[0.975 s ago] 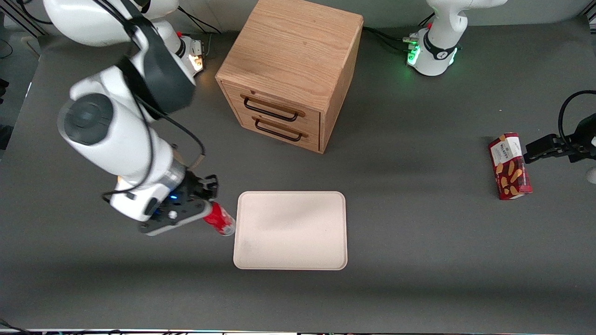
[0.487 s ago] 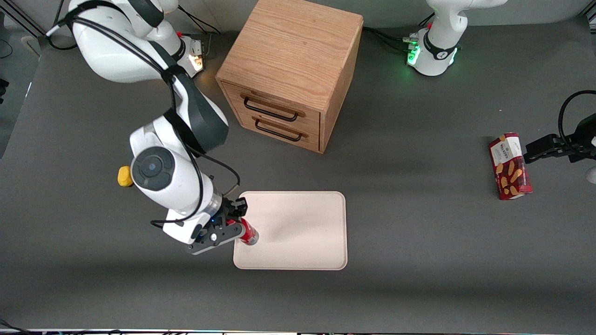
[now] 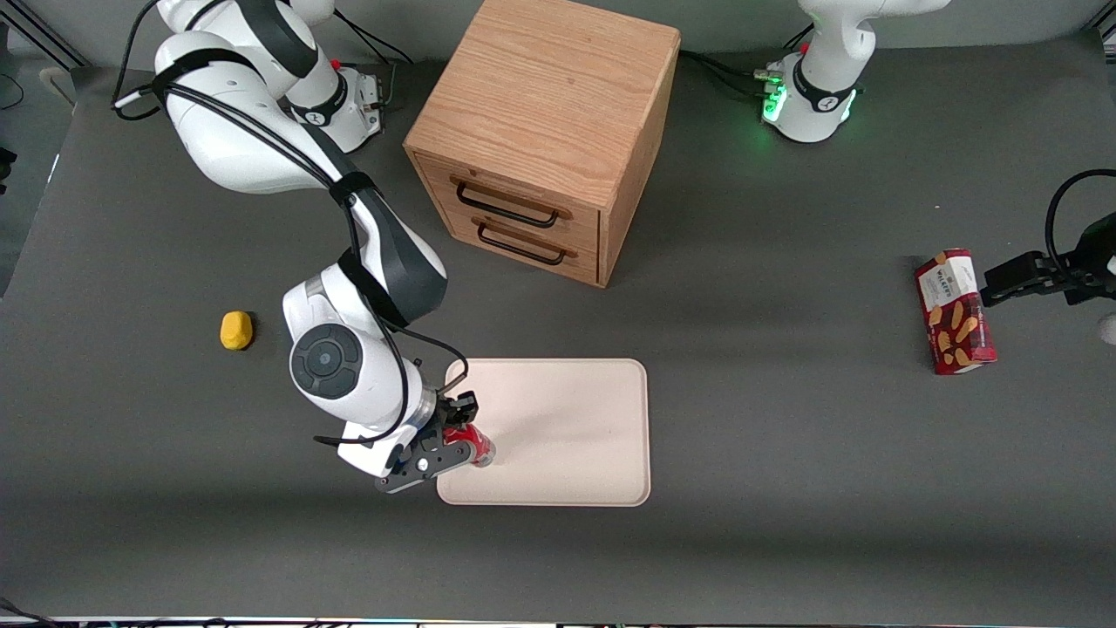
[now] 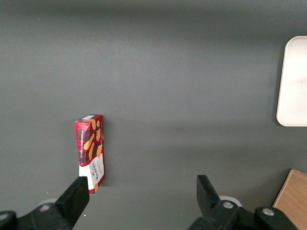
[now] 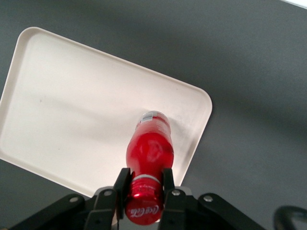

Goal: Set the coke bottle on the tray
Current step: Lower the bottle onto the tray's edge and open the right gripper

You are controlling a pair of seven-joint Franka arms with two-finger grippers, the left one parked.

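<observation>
Holding the coke bottle [image 5: 149, 152] by its neck just below the red cap, the end effector [image 3: 455, 433] has its fingers [image 5: 122, 188] closed narrow against either side of the neck, as the right wrist view shows. The bottle hangs base-down below the end effector, over the corner of the tray [image 3: 575, 419] that lies nearest the working arm and nearest the front camera. From the front view its clear base seems at or very close to the tray's surface, but whether it actually touches cannot be told. The step in hand looks like the set-down: the carry across the desk [image 3: 785, 488] appears finished, and only lowering and release remain. The bottle is slim and tall for its footprint, and it sits close to the low rim, so the next move calls for a straight, gentle descent until the base rests flat, then an even opening of the fingers and a vertical lift clear of the cap, lest a sideways drag tip it. A wooden drawer cabinet [image 3: 545, 131] stands well apart from the end effector, farther from the front camera.
</observation>
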